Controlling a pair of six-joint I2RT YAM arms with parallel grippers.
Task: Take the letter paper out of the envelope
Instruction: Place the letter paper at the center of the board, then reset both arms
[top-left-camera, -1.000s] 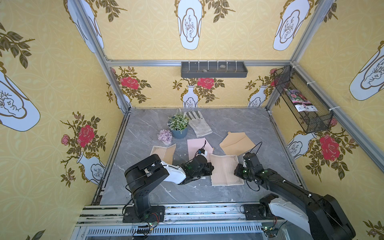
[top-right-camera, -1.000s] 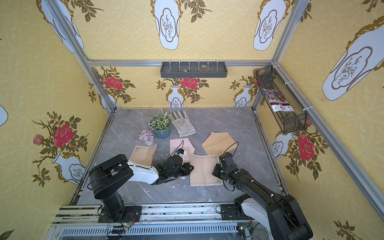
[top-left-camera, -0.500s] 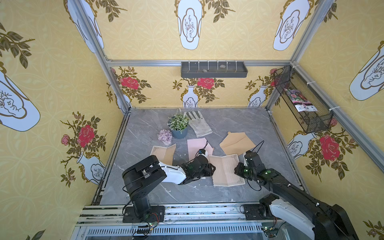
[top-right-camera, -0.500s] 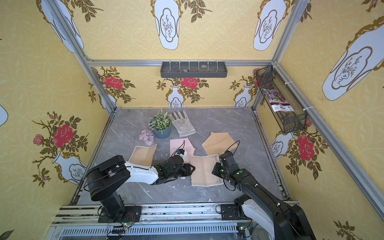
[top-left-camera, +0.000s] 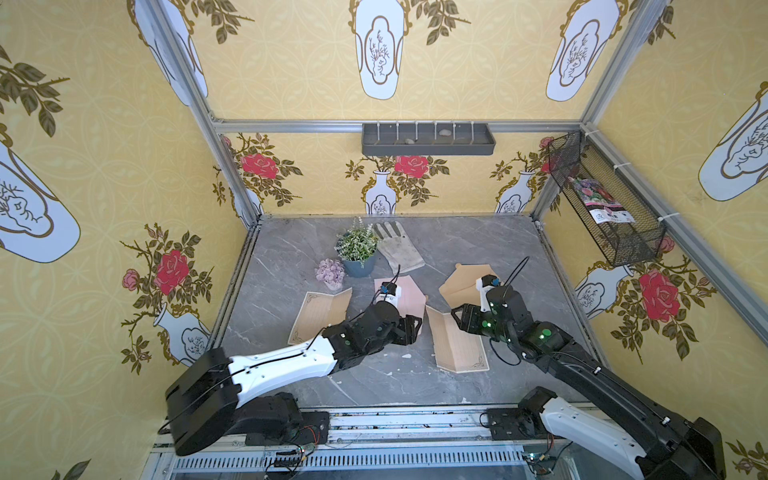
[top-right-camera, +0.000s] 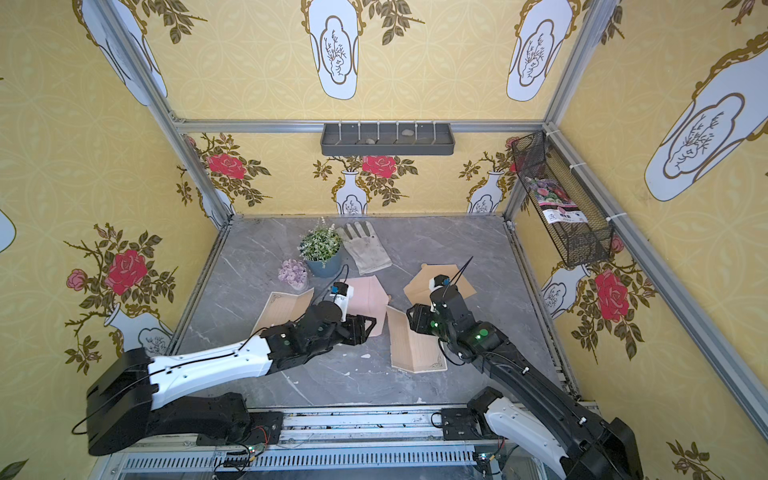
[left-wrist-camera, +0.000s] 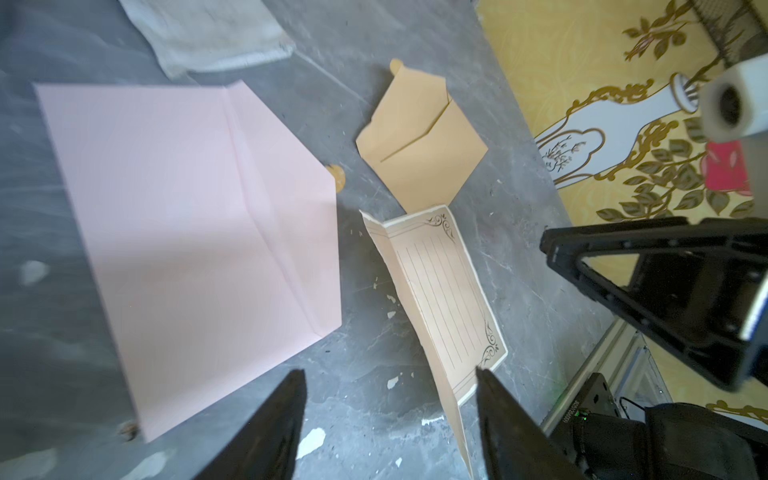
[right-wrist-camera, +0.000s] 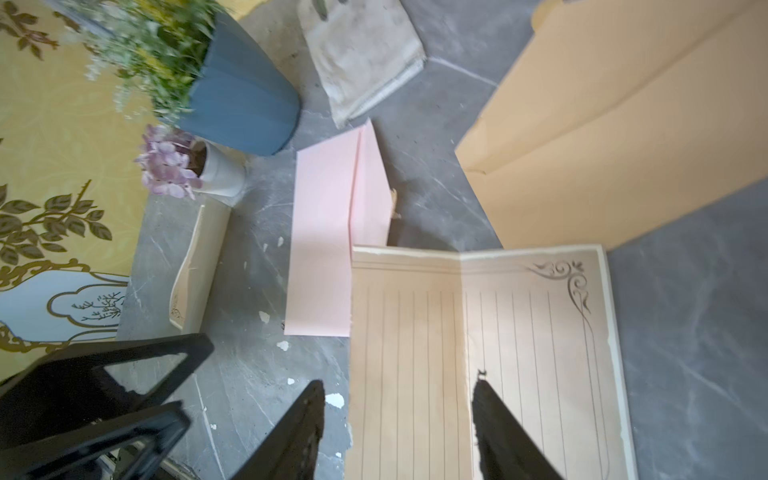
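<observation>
Change: both grippers part since a second ago.
Left gripper: fingers spread, empty.
Right gripper: fingers spread, empty.
Letter paper: flat, between grippers, outside pink envelope, which lies at the paper's 10 o'clock.
Tan envelope: 12 o'clock.

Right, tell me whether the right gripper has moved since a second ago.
Yes. In a top view the right gripper has shifted toward the back wall: its wrist now overlaps the tan envelope, which it sat clear of before.
</observation>
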